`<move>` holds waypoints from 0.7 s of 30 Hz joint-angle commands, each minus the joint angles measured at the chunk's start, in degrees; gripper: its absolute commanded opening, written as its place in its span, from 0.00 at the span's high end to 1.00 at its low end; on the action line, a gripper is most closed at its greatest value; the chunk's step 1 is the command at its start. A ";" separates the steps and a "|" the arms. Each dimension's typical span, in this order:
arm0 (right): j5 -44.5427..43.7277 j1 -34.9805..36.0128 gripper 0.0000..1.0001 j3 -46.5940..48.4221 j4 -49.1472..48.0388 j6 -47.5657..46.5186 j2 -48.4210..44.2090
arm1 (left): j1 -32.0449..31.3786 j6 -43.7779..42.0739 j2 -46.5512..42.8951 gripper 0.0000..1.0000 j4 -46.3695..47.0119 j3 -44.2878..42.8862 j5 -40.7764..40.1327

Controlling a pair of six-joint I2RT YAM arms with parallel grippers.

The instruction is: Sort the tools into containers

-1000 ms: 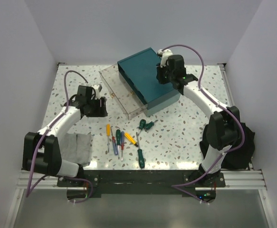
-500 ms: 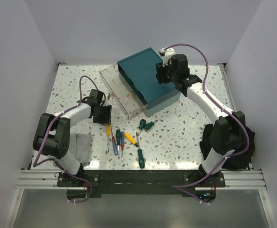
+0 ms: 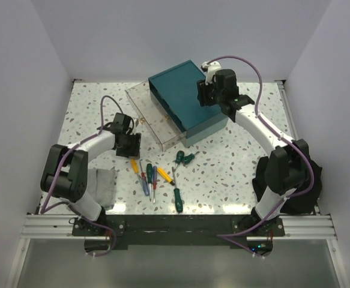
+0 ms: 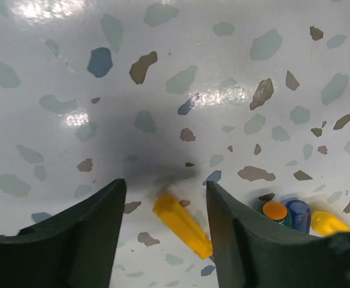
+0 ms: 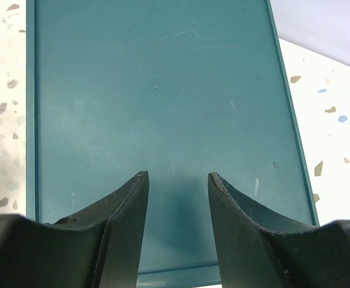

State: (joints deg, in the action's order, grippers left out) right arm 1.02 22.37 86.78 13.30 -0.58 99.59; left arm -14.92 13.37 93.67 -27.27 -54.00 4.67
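Note:
Several screwdrivers (image 3: 148, 179) with yellow, green, blue and red handles lie loose near the table's front. My left gripper (image 3: 131, 150) hangs open just above their far left end. In the left wrist view a yellow handle (image 4: 182, 225) lies on the table between the left gripper's (image 4: 165, 186) fingers, untouched. A green handle with an orange cap (image 4: 275, 211) and a blue handle (image 4: 298, 213) sit to its right. The teal box (image 3: 187, 99) stands at the back with one clear drawer (image 3: 153, 117) pulled out. My right gripper (image 5: 178, 176) is open over the box's lid (image 5: 162, 90), holding nothing.
A grey folded cloth (image 3: 101, 186) lies at the front left beside the left arm's base. Two green screwdrivers (image 3: 184, 158) lie close to the box's front corner, and another green one (image 3: 176, 198) lies near the front edge.
My left arm swung in from the left and came down over the yellow screwdriver. The right gripper opened above the teal box. The yellow screwdriver has tilted a little.

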 commanded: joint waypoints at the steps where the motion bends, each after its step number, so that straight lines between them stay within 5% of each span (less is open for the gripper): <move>1: -0.84 -0.13 0.52 2.60 -0.91 0.05 0.52 | 1.38 2.36 -6.82 0.36 -2.52 -2.69 -2.83; 15: -0.93 -0.13 0.52 -0.11 0.06 -1.27 -1.94 | 1.47 4.12 -5.25 0.42 -3.06 3.63 4.82; 21: -2.16 -0.22 0.52 -2.41 -0.73 -2.06 -3.35 | 1.47 3.51 -2.62 0.56 -0.24 5.39 6.41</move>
State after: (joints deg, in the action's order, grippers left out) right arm 0.45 22.37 85.38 13.30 -1.52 99.59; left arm -13.85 16.53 89.67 -29.71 -49.39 9.43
